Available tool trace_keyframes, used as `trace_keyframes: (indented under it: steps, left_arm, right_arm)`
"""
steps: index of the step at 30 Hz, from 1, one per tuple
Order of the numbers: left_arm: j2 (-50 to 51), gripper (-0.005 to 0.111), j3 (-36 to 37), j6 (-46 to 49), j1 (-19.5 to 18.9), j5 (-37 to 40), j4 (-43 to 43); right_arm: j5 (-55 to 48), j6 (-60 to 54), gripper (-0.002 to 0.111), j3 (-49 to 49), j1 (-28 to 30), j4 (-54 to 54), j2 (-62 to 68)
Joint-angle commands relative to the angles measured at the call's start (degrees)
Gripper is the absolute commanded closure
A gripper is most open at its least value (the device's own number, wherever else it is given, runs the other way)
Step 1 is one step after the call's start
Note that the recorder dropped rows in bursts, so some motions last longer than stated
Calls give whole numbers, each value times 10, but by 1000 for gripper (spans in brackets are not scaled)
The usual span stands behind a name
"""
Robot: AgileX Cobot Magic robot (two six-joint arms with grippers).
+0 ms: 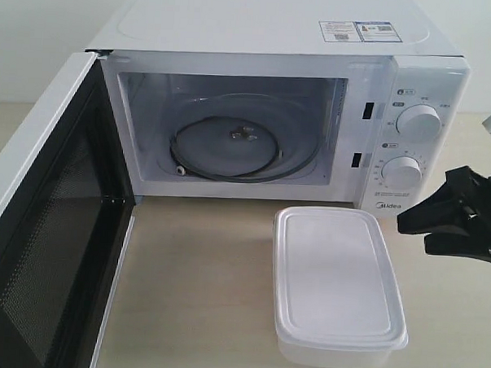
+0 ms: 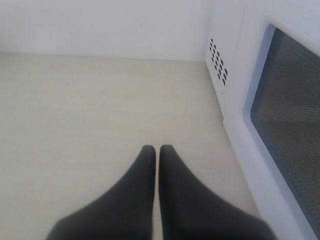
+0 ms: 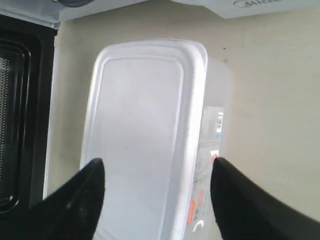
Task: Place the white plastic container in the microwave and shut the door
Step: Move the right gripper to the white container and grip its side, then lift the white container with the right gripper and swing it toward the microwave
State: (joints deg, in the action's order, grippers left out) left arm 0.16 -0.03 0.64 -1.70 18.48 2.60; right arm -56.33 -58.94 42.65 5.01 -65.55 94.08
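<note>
Container: the white plastic container is a rectangular box with rounded corners and smooth, milky translucent walls.
Lid: a flat white lid sits on it, with a raised rim that overhangs the walls all round.
Label: the right wrist view shows a small label with red and dark print on one long side wall.
Place: it stands on the desk, just in front of the microwave's control panel, outside the cavity and to the right of the open door.
Long axis: it runs from the microwave's front toward the near edge of the desk; one short end faces the microwave and the labelled side faces away from the door.
Right gripper: the right gripper is black with tapering fingers spread wide and nothing between them; it is to the right of the container and apart from it.
Left gripper: the left gripper has smooth black fingers with the tips all but together, holding nothing, over bare desk beside the door's outer face.
Microwave: the microwave is a glossy white box with two round dials and stickers on top; a dark ring lies on the cavity floor.
Door: the door is swung open to the left, showing its black perforated mesh inner face.
Desk: pale beige and matte, with a faint grain.
</note>
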Motion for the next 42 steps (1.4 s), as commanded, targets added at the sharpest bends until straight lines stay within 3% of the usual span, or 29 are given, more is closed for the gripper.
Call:
trace_keyframes:
  steps: [1,2,12,13,17,19,30,42]
  left_arm:
    - [-2,102,0,3,-1,-3,-2]
    - [-2,102,0,3,-1,-3,-2]
    - [-2,102,0,3,-1,-3,-2]
    - [-2,102,0,3,-1,-3,-2]
    - [-2,102,0,3,-1,-3,-2]
    - [-2,102,0,3,-1,-3,-2]
    - [-2,102,0,3,-1,-3,-2]
    - [-2,102,0,3,-1,-3,-2]
  right_arm:
    - [43,11,46,-14,-23,11,1]
    - [71,-23,46,-14,-63,-30,76]
    - [60,-62,46,-14,-63,-77,111]
    - [50,-76,79,-14,-63,-84,127]
    - [50,-76,94,-14,-63,-80,127]
    - [50,-77,108,-14,-63,-79,127]
    - [20,-75,108,-25,-63,-102,117]
    - [10,-112,108,-156,-63,-202,-35]
